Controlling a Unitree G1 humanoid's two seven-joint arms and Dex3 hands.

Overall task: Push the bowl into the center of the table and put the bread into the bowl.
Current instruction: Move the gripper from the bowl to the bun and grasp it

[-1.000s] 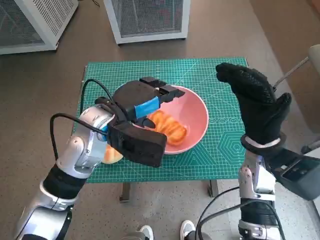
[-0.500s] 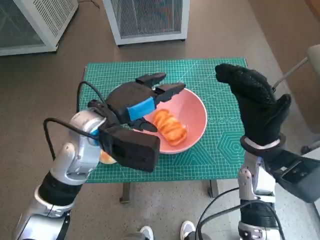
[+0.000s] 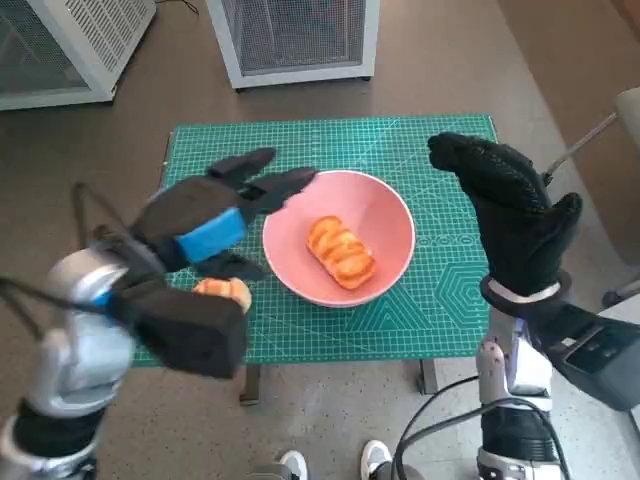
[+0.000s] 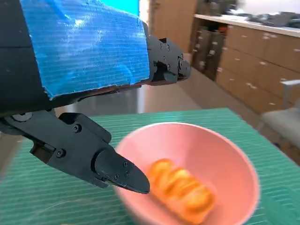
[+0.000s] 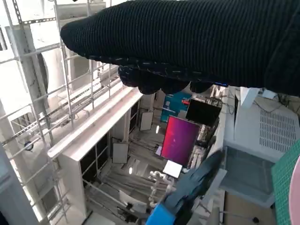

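A pink bowl [image 3: 390, 215] stands near the middle of the green mat, and a glazed orange bread [image 3: 340, 252] lies inside it; both show again in the left wrist view as the bowl [image 4: 220, 154] and bread [image 4: 183, 192]. A second bread [image 3: 226, 291] lies on the mat left of the bowl, partly hidden by my left arm. My left hand [image 3: 215, 215] hovers left of the bowl, fingers spread, holding nothing. My right hand [image 3: 510, 205] is raised upright over the mat's right side, empty, with its fingers together.
The green cutting mat [image 3: 420, 150] covers the small table. Two white mesh cabinets [image 3: 295, 40] stand on the floor behind it. A grey object [image 3: 630, 110] stands at the right edge. Shoe tips [image 3: 375, 458] show below the table's front.
My left hand has drawn back leftward and up from the bowl, leaving the bread inside it. The second bread on the mat is still partly hidden. My right hand has stayed still.
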